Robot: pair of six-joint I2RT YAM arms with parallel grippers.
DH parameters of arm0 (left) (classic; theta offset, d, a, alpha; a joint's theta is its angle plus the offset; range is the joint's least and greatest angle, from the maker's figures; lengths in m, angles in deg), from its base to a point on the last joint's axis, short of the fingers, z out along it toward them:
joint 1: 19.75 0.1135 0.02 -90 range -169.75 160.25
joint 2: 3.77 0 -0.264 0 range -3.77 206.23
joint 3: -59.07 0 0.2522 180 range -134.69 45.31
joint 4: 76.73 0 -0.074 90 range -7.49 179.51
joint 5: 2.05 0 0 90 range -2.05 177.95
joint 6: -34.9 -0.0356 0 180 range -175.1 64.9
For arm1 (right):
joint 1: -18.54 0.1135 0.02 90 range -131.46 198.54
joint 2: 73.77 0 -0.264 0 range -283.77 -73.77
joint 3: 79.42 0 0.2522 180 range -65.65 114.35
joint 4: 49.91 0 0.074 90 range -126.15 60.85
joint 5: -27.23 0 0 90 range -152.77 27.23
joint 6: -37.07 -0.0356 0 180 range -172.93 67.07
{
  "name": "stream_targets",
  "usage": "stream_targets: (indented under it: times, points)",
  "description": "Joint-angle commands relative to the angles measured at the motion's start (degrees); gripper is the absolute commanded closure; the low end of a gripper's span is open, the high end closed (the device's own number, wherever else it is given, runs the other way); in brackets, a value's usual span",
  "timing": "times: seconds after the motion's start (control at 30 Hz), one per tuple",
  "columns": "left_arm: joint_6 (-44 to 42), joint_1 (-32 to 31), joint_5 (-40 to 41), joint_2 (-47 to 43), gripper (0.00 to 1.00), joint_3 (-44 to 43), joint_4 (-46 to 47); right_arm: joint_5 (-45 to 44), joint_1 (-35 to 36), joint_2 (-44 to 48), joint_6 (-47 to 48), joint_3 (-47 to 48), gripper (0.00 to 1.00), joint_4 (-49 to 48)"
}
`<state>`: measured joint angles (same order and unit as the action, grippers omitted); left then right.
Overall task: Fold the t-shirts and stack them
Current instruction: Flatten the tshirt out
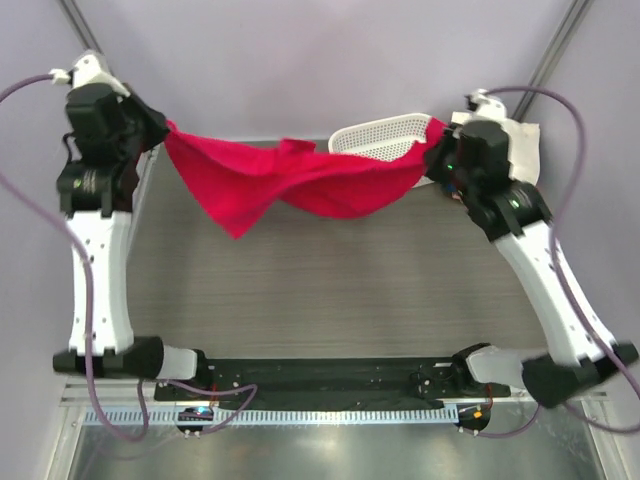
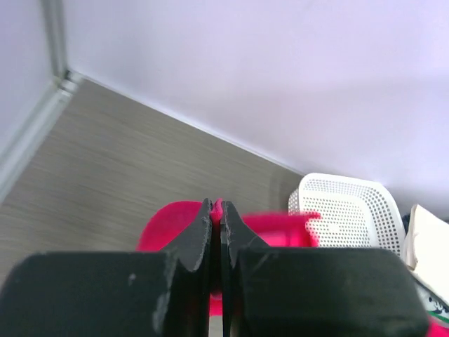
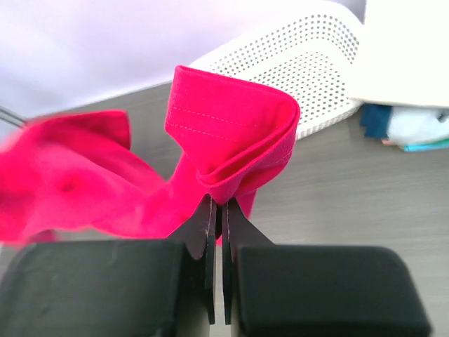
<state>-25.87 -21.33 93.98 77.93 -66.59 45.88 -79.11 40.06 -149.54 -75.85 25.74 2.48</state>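
A crimson-red t-shirt [image 1: 290,185] hangs stretched in the air between both arms, sagging above the back of the table. My left gripper [image 1: 165,128] is shut on its left end; in the left wrist view a sliver of the red t-shirt [image 2: 219,208] shows pinched between the tips of that left gripper [image 2: 216,210]. My right gripper [image 1: 432,152] is shut on the right end, where a hemmed fold of the red t-shirt [image 3: 231,140] bunches above the closed tips of the right gripper [image 3: 218,205]. More folded cloth, cream-white [image 3: 407,49] over teal [image 3: 410,130], lies at the far right.
A white perforated basket [image 1: 385,135] sits at the back of the table, behind the shirt, seen also as the basket [image 2: 347,210] and the basket [image 3: 295,60] in the wrist views. The grey table [image 1: 330,290] runs toward the arm bases. A metal frame post [image 2: 52,35] stands at the back left corner.
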Motion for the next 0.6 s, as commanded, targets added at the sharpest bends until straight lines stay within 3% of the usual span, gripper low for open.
stream_targets:
  times: [0.0,0.17,0.2,0.23,0.27,0.3,0.4,0.47,0.57]
  points:
    - [-4.53,0.70,0.39,-7.22,1.00,4.82,-10.85,-1.86,-0.51,8.95,-4.58,-11.12,0.99,3.65]
    - [-4.01,0.79,7.05,-25.30,0.96,29.65,-10.85,-2.91,-0.51,31.08,-12.93,-38.71,0.99,1.01]
    - [-3.49,0.79,8.29,-27.53,0.88,32.85,-10.68,-2.65,-0.51,33.64,-13.46,-41.97,0.91,0.83]
    - [-3.05,0.79,9.00,-29.64,0.78,35.84,-10.51,-1.95,-0.51,35.93,-13.82,-46.79,0.69,0.83]
    - [-2.17,0.79,9.96,-31.05,0.62,40.92,-9.89,-0.90,-0.60,37.95,-14.69,-48.40,0.38,1.35]
    - [-1.99,0.88,10.15,-32.37,0.47,43.06,-9.63,-0.11,-0.17,38.23,-16.18,-49.20,0.15,2.32]
    - [-1.29,1.23,10.24,-28.98,0.18,46.07,-11.29,2.10,-0.07,36.23,-17.85,-48.16,0.02,2.33]
    - [-0.67,1.32,9.54,-26.77,0.12,45.19,-12.34,2.89,-0.16,34.56,-17.95,-46.67,0.01,1.89]
    - [-0.06,1.32,7.69,-24.48,0.11,44.92,-9.82,3.07,-0.16,30.34,-17.16,-45.17,0.01,0.31]
